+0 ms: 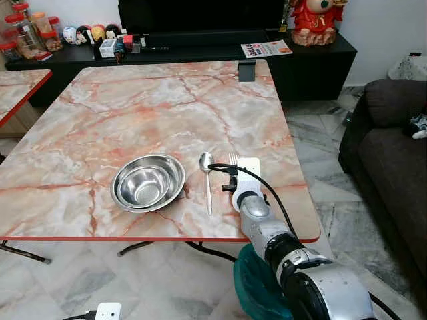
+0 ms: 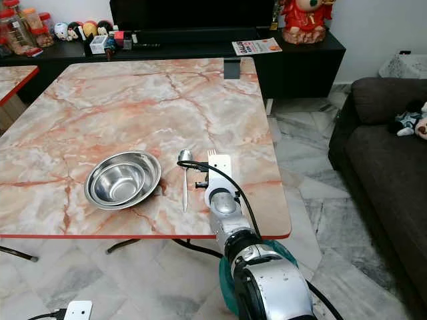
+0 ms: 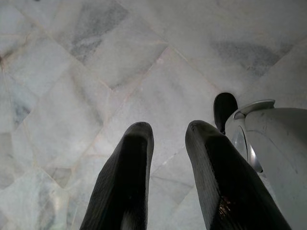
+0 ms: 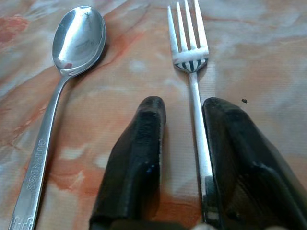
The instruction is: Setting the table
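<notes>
Near the table's [image 1: 100, 113] front edge, toward its right corner, the fork [image 4: 192, 57] lies flat on the marble with the right gripper [image 4: 184, 143] over its handle. The jaws are parted a little; the handle runs between the two fingers [image 4: 139, 153], close against one of them, and whether that finger is actually touching the metal I cannot tell, so no firm hold is evident. The fork's long axis runs from the front edge toward the far edge, tines pointing away from the robot, handle end toward the front edge under the gripper. The spoon [image 1: 207, 180] lies just beside it on the left, parallel, bowl at the far end, and the steel bowl [image 1: 148, 182] sits left of the spoon, apart from it. The fork looks light, stiff and thin, polished metal on a smooth top, so I would judge it slippery and apt to skate or pivot if nudged; being so flat, it offers little height to pinch. The best place to take it appears to be across the narrow handle around mid-length, squeezing on its two thin edges, rather than near the tines, where the weight would tip it. The left gripper [image 3: 168, 177] hangs idle over the floor, jaws slightly apart and empty.
</notes>
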You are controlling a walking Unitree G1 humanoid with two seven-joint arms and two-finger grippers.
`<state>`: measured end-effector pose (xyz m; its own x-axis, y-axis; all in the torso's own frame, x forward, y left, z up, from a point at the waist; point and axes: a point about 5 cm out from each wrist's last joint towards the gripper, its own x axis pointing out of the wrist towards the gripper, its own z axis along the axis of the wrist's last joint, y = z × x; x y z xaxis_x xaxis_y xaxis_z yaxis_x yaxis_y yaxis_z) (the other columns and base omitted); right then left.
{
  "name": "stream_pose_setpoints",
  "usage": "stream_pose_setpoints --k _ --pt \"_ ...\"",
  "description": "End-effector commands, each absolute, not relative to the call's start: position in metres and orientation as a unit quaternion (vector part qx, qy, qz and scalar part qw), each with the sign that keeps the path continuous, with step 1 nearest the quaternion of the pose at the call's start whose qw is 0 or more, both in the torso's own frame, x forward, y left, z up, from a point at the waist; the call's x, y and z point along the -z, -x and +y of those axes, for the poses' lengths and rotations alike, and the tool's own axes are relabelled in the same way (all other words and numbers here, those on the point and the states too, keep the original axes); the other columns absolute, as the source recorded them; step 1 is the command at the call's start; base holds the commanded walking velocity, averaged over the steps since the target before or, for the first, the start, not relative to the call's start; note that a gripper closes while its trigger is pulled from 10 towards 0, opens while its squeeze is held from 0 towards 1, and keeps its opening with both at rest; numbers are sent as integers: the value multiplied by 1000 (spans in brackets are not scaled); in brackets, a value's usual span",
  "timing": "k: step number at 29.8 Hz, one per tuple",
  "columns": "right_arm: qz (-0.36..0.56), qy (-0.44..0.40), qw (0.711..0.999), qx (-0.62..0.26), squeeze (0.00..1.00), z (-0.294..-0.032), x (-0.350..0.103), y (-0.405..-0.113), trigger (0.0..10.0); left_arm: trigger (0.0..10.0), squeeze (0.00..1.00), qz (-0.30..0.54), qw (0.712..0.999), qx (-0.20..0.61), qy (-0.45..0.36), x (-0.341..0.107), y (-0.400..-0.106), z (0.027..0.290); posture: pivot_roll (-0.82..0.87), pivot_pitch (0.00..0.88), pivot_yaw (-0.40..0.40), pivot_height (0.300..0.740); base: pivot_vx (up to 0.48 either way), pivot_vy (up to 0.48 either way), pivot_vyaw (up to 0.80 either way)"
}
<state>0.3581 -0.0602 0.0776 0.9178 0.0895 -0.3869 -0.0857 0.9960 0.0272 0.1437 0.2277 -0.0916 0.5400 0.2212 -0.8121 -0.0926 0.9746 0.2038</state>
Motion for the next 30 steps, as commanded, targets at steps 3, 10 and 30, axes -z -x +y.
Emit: stream_pose_setpoints --k 3,10,30 --pt "177 -3 982 -62 1000 -49 -85 -359 10000 10000 0 479 870 -94 -66 93 -139 230 52 59 46 740 0 0 0" --pt "148 2 985 -92 0 -37 -91 -358 10000 10000 0 478 871 -92 -65 92 -142 229 43 51 49 740 0 0 0" --pt "-75 54 995 -44 0 -52 -128 -357 10000 10000 0 462 880 -89 -59 89 -153 224 31 30 53 740 0 0 0"
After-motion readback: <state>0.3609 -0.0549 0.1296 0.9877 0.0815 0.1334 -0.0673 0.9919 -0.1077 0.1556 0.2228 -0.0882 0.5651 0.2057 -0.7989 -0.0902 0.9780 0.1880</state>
